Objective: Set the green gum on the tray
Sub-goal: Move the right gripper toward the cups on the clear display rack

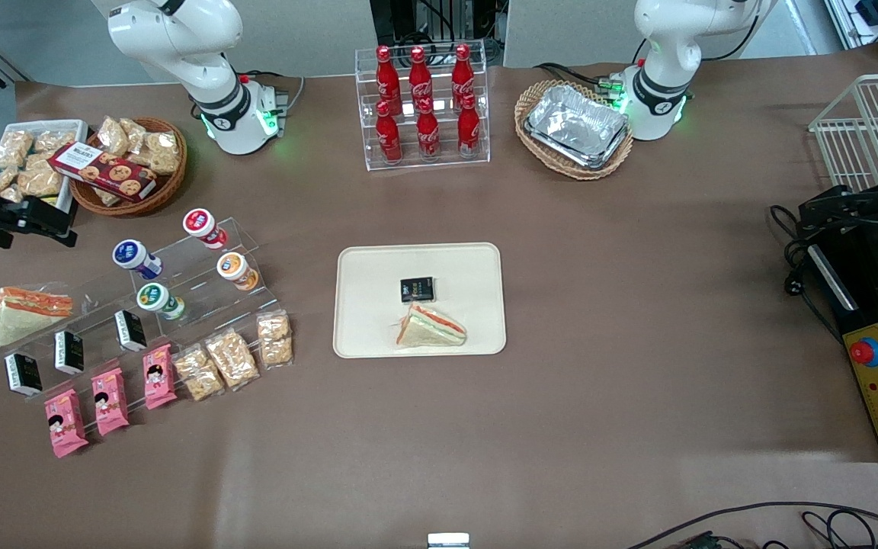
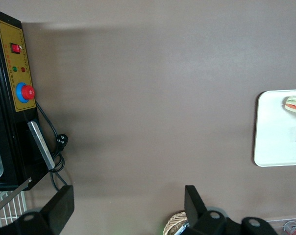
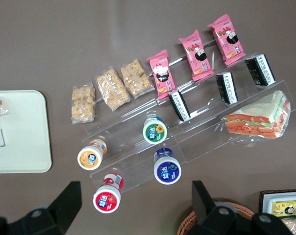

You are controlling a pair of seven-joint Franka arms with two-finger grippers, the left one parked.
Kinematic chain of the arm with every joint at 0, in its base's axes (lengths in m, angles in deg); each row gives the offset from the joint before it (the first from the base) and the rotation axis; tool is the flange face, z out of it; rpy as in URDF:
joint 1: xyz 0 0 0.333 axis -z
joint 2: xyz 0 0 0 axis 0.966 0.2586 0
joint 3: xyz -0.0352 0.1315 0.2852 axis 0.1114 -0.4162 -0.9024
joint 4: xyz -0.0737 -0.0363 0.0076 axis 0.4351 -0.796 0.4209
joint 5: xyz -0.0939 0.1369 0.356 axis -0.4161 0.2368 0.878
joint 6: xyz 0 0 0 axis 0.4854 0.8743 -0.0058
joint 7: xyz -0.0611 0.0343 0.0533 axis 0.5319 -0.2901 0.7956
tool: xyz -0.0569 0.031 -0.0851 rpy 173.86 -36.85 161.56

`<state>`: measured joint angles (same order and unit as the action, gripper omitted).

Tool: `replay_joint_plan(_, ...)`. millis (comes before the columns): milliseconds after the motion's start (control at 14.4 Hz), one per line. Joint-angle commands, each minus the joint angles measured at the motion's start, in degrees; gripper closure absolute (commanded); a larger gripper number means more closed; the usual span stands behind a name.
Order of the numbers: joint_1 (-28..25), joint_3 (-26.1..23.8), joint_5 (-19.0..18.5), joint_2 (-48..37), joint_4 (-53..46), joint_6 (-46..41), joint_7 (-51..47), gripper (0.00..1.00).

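At the left edge of the front frame the gripper (image 1: 35, 221) hangs above the table beside the basket of biscuits (image 1: 130, 171), holding nothing; the right wrist view shows its fingers (image 3: 64, 205) spread wide apart. Just inward from it, in the frame's left part, the green gum (image 1: 158, 300) lies on the clear stepped stand (image 1: 203, 301), nearer the front camera than the blue-lidded canister (image 1: 134, 257) and the red-lidded canister (image 1: 203, 227), with the orange-lidded canister (image 1: 237, 271) beside it on the tray's side. In the middle of the frame, well apart from the gum, the tray (image 1: 363, 267) carries a small black packet (image 1: 417, 289) and a wrapped sandwich (image 1: 430, 326), the sandwich nearer the camera
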<state>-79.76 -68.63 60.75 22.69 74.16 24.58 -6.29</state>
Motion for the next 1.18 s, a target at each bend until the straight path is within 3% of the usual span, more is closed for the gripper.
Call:
replay_joint_plan(0,0.1,0.2,1.1,-1.6,2.7,1.3,0.3,0.00)
replay_joint_plan(625,0.3,0.4,0.8,-3.1,15.7,14.6,2.2,0.00)
replay_joint_plan(1111,0.2,0.4,0.5,-3.1,29.9,30.8,4.5,0.00)
